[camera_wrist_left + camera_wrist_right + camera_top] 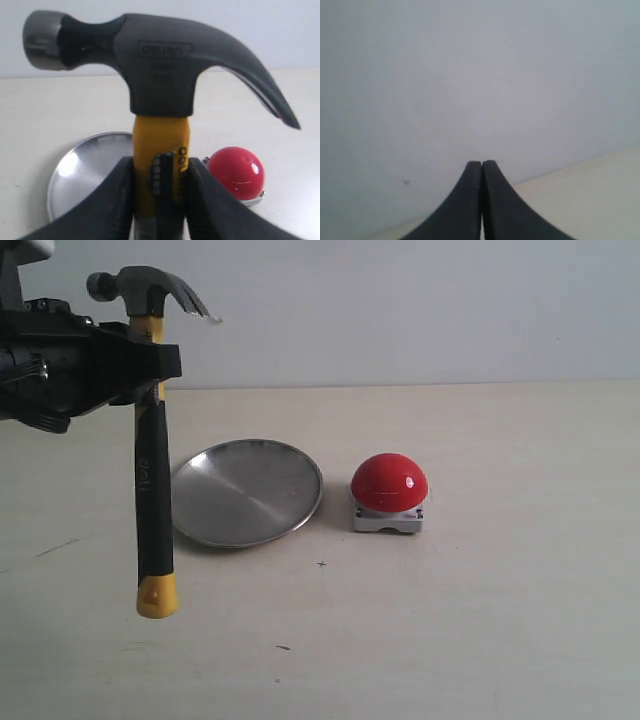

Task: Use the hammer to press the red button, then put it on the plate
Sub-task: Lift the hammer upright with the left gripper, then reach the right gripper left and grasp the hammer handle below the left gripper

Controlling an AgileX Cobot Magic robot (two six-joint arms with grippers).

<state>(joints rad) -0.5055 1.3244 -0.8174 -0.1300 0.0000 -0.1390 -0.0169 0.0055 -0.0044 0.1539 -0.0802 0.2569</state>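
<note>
My left gripper [150, 365] is shut on the hammer [152, 470] at its yellow neck and holds it upright in the air, head up, yellow butt end hanging just above the table. In the left wrist view the black fingers [116, 200] clamp the hammer [160, 85] from both sides. The silver plate [247, 492] lies on the table to the right of the hammer, and the red button [389, 492] on its grey base sits to the right of the plate; both show behind the hammer as plate [85, 172] and button [236, 172]. My right gripper [482, 165] is shut and faces the wall.
The pale table top [480, 620] runs back to a plain light wall [420, 310]. Small dark marks dot the table in front of the plate. The right arm does not show in the exterior view.
</note>
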